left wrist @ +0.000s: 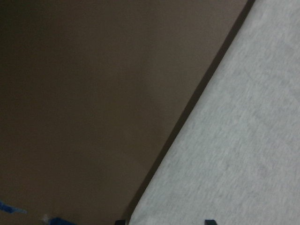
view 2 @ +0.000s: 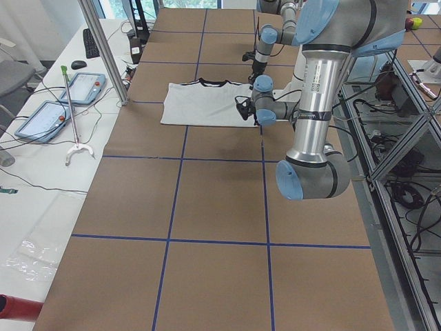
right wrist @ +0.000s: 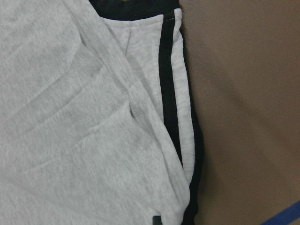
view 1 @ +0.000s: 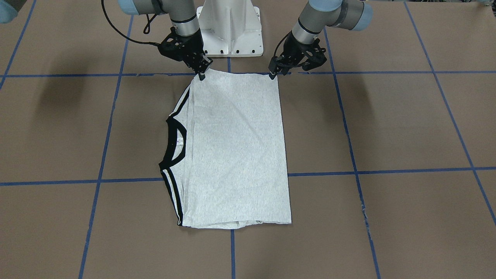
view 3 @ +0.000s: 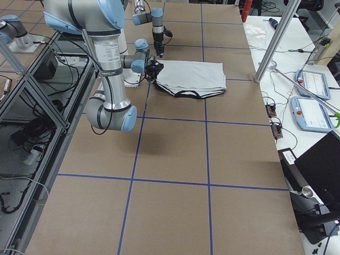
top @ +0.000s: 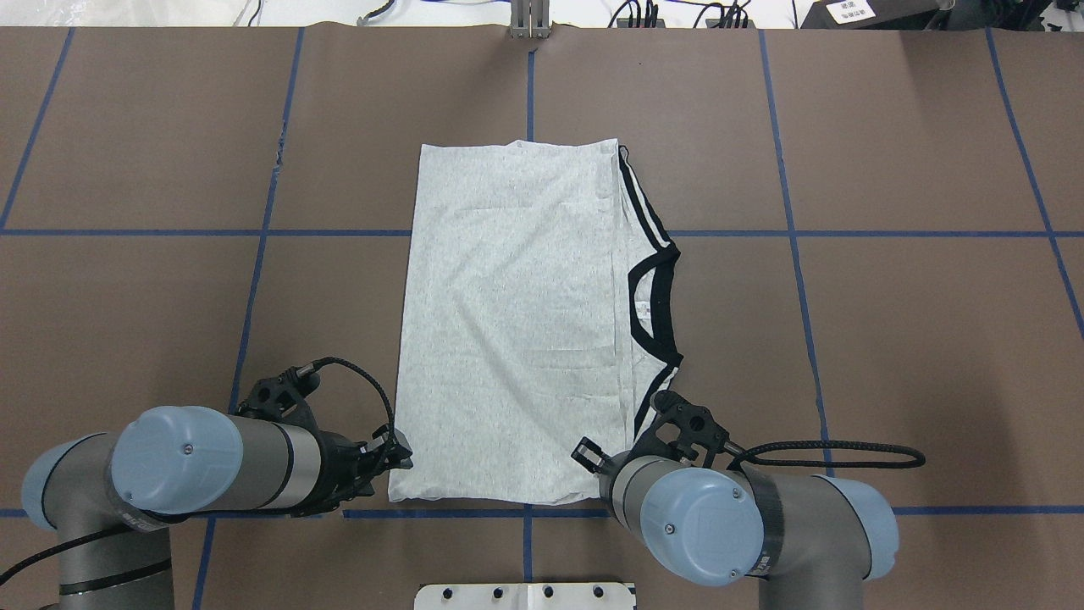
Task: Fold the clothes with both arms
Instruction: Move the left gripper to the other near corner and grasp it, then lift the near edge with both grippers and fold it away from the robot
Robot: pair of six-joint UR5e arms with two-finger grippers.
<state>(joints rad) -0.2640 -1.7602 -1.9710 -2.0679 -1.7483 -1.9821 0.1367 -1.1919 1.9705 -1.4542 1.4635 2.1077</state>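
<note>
The grey T-shirt (view 1: 236, 147) lies flat on the brown table, folded into a long rectangle. Its black collar (view 1: 176, 141) and black double stripes (view 1: 174, 195) stick out on one long side. The print is hidden. It also shows in the overhead view (top: 508, 322). My left gripper (view 1: 273, 74) is down at one near corner; in the left wrist view its fingertips (left wrist: 209, 221) stand apart over the shirt's edge (left wrist: 234, 140). My right gripper (view 1: 202, 74) is at the other near corner beside the stripes (right wrist: 168, 103), and appears shut on the cloth.
The white pedestal base (view 1: 230, 31) stands just behind the shirt's near edge. Blue tape lines (view 1: 387, 170) cross the table. A metal pole (view 2: 103, 52) and tablets (view 2: 79, 86) stand beyond the table's far side.
</note>
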